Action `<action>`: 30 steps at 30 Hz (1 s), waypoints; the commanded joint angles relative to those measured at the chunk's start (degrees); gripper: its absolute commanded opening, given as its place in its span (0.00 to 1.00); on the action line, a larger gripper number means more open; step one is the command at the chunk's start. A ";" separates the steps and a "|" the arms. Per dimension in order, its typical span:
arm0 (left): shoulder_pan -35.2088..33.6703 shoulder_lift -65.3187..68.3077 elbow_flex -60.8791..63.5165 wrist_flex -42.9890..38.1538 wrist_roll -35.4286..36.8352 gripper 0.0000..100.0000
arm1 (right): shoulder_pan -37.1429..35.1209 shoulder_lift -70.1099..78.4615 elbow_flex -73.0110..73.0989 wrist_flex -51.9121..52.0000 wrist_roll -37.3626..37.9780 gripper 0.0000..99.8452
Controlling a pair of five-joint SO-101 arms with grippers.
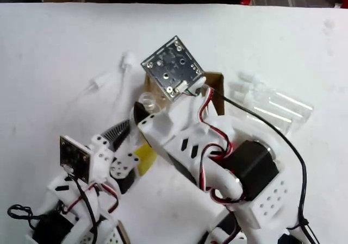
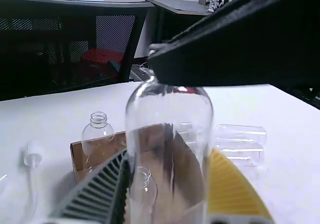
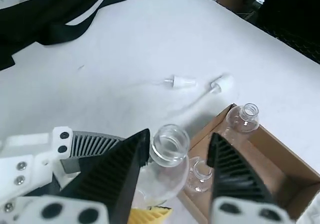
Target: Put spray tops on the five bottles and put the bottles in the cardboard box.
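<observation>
In the high view, the brown cardboard box (image 1: pixel 217 83) sits just above the frame's centre on the white table (image 1: pixel 54 37), partly under the right arm. Two white plastic spray tops (image 1: pixel 128 60) lie at upper left, and clear empty bottles (image 1: pixel 274 105) lie at right. In the left wrist view, the left gripper (image 2: pixel 167 194) pinches a clear round-shouldered plastic bottle (image 2: pixel 167 134) upright between its grey ribbed and yellow fingers. Behind it, two uncapped bottles (image 2: pixel 97 131) stand in the box. In the right wrist view, the right gripper (image 3: pixel 180 136) has its black fingers spread either side of that bottle's open neck.
</observation>
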 commanded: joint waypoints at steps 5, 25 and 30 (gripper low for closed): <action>0.66 -0.13 0.62 -3.60 -0.53 0.02 | -3.56 0.31 1.05 -0.84 0.26 0.11; -3.65 -0.13 2.73 -2.37 -0.18 0.27 | -3.56 -0.31 0.97 -0.66 6.86 0.02; -5.76 -0.13 -1.67 3.43 0.00 0.31 | -3.30 -0.22 0.97 -0.84 7.47 0.02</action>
